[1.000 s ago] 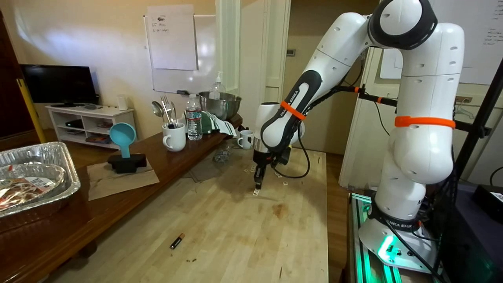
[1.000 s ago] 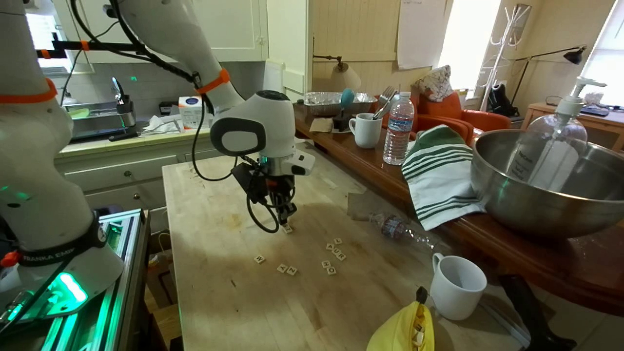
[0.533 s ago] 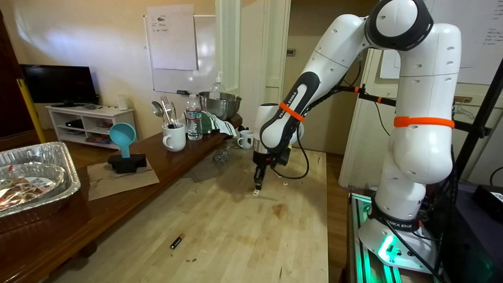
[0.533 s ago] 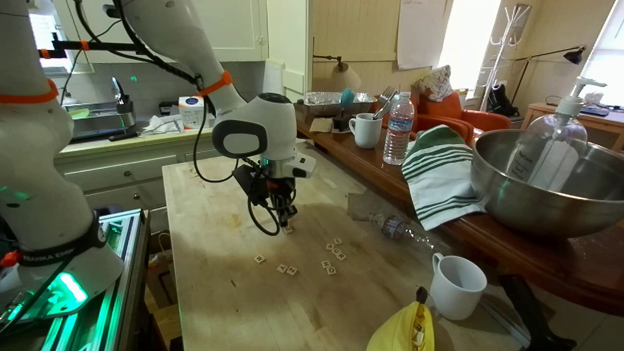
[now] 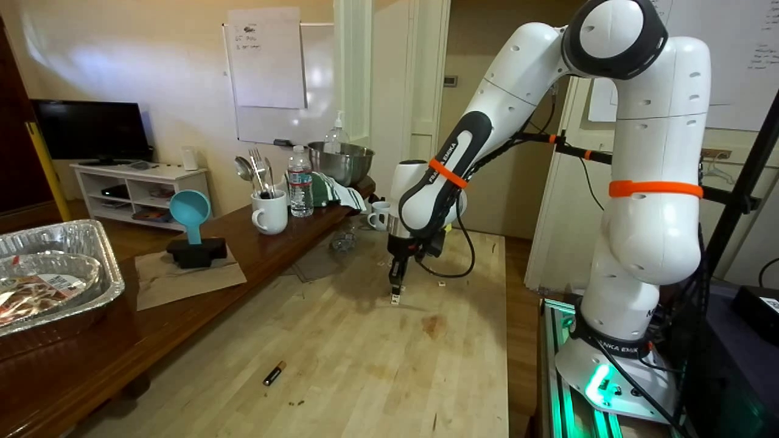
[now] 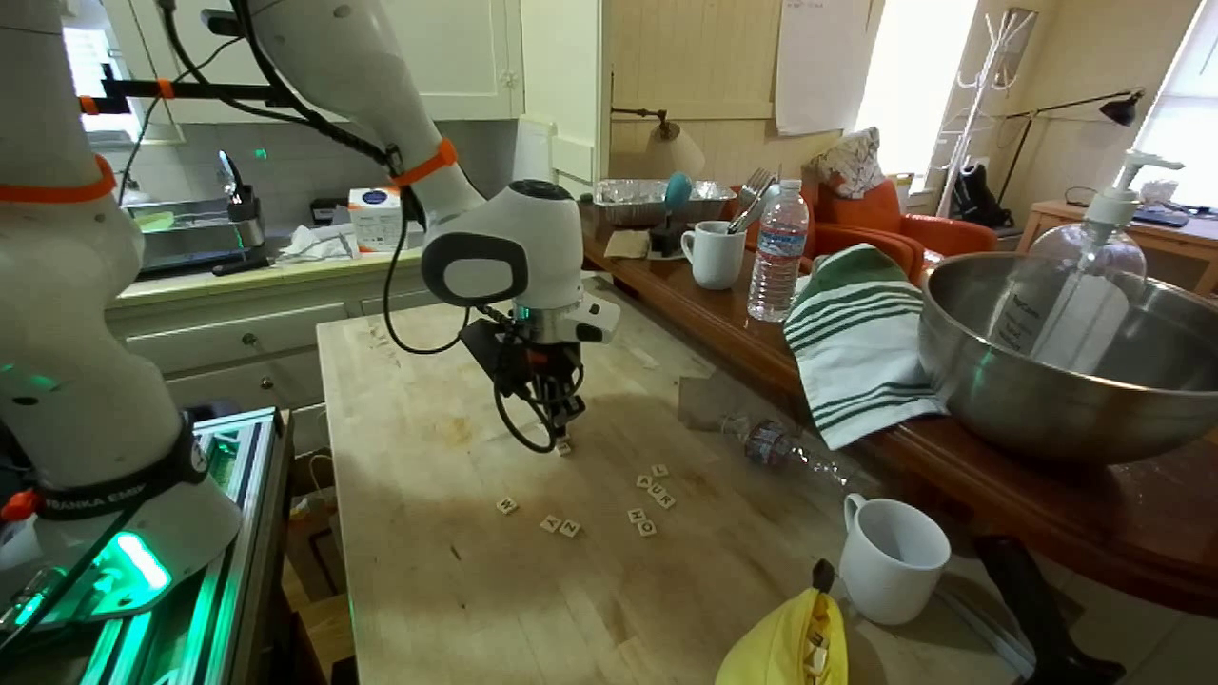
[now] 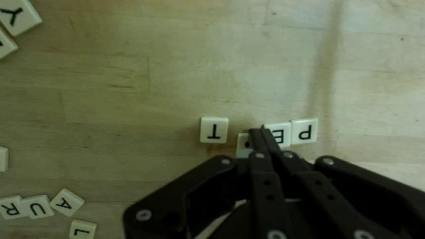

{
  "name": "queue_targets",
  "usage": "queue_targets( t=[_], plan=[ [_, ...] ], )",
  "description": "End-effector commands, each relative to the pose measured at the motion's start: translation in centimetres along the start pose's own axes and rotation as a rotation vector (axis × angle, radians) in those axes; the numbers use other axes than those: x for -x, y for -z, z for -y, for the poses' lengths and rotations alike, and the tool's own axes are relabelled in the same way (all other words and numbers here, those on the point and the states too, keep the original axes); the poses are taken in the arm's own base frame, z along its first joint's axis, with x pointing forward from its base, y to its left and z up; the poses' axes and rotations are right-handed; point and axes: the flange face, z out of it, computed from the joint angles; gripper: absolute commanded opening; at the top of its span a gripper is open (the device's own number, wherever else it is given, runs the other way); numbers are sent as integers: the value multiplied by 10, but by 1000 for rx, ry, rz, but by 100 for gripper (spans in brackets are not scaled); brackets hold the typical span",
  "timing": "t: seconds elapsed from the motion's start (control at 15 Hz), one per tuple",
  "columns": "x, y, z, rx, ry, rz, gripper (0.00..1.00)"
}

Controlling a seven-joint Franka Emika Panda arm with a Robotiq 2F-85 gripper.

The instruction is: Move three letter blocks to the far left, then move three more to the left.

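Note:
Seen in the wrist view, my gripper point(image 7: 260, 130) is shut, its fingertips together and nothing visible between them. It stands over a short line of letter blocks: T block point(image 7: 214, 130) to the left, E block point(image 7: 280, 134) and P block point(image 7: 304, 131) to the right. Under the fingers a further block point(image 7: 243, 142) is mostly hidden. R block point(image 7: 12, 207), U block point(image 7: 37, 206), A block point(image 7: 67, 202) and L block point(image 7: 82, 229) lie lower left; Y block point(image 7: 20, 15) is upper left. In an exterior view, W block point(image 6: 506, 506), N block point(image 6: 569, 528) and O block point(image 6: 647, 528) also lie on the table.
A battery point(image 5: 274, 373) lies on the tabletop. Toward another end are a yellow pouch point(image 6: 788, 637), a white mug point(image 6: 894, 559) and a clear plastic bottle point(image 6: 785, 449) on its side. A raised dark wooden ledge point(image 5: 243, 267) runs along one side.
My shut gripper has shifted a little, leftward in an exterior view, and slightly more of the blocks beneath its tips shows there. The other blocks have not visibly moved.

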Motion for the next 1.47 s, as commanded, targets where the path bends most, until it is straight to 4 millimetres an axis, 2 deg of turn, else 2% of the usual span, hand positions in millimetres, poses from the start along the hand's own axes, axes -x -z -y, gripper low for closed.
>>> queue_targets(
  t=[0.0,0.47,1.0,1.4],
  plan=[
    [-2,-15,7,-25,19,43,0],
    [2,-14,23,-75,24,133,0],
    [2,-18,45,-90,18,126,0],
    [5,-23,68,-101,45,151,0]
  ],
)
